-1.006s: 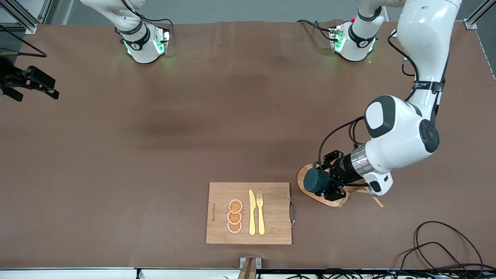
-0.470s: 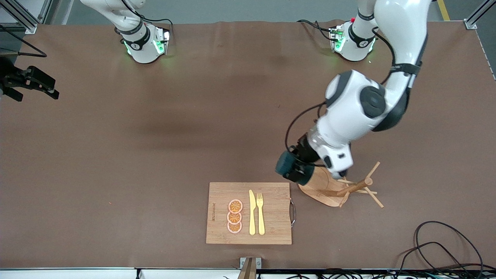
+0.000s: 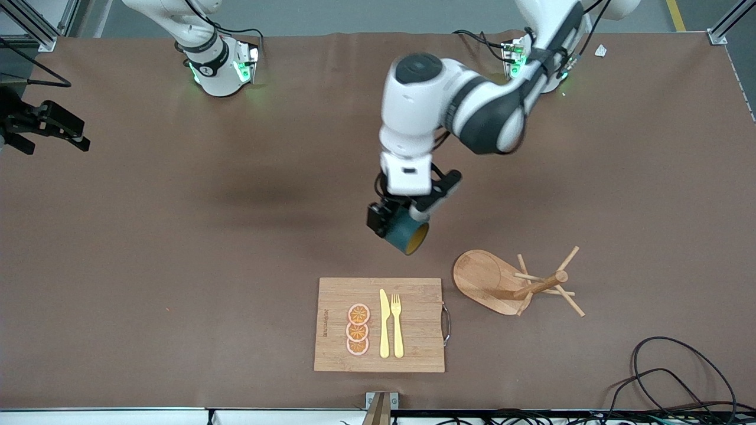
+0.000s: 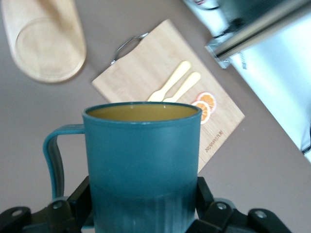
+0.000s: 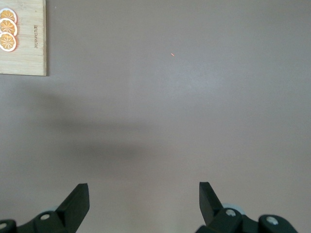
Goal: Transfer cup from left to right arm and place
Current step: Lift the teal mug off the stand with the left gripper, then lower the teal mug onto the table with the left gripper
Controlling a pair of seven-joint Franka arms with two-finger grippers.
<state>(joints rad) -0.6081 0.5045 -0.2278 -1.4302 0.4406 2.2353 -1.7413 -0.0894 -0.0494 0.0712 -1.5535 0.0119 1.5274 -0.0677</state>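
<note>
The left gripper (image 3: 394,229) clamps its fingers on the small dark teal ribbed cup (image 3: 407,235) over the brown surface (image 3: 177,236); the waiting right gripper (image 5: 144,199), fingers spread over bare surface, may mistime the handover and drop it.

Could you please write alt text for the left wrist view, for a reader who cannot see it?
The left gripper is shut on a teal cup, held above the brown table. Below lie a cutting board with yellow cutlery and orange slices.
</note>
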